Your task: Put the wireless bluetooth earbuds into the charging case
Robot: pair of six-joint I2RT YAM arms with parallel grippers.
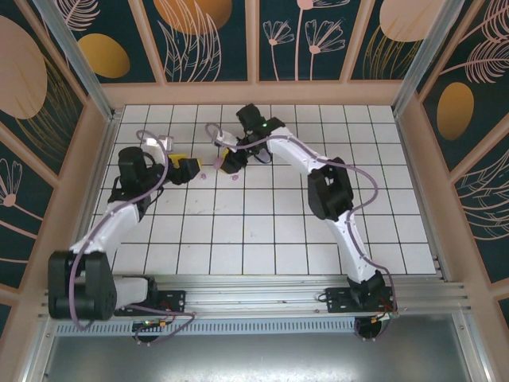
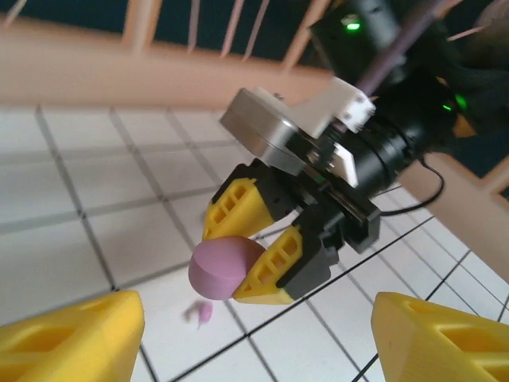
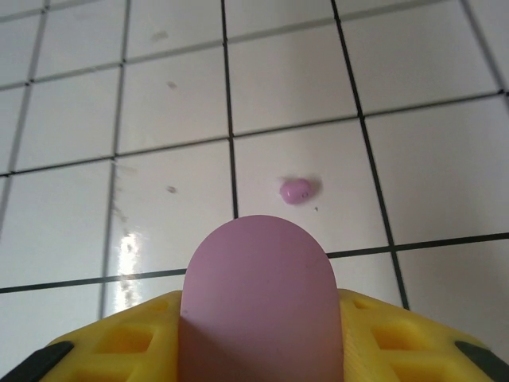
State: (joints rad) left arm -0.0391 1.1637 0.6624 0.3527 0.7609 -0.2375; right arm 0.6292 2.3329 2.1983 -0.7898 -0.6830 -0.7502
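Firmly, a case [image 3: 256, 270] is clamped by the right gripper [image 3: 258, 334]; the left gripper [image 2: 258, 342] is spread wide. One bud [image 3: 296, 190] is shown sharply from the right wrist.

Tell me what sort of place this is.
Probably a purpose-built robot test cell, not a home or shop: a white gridded tabletop, boxed in by wood-framed walls with printed leaf panels, and an aluminium rail at the near edge carrying the left arm and right arm.
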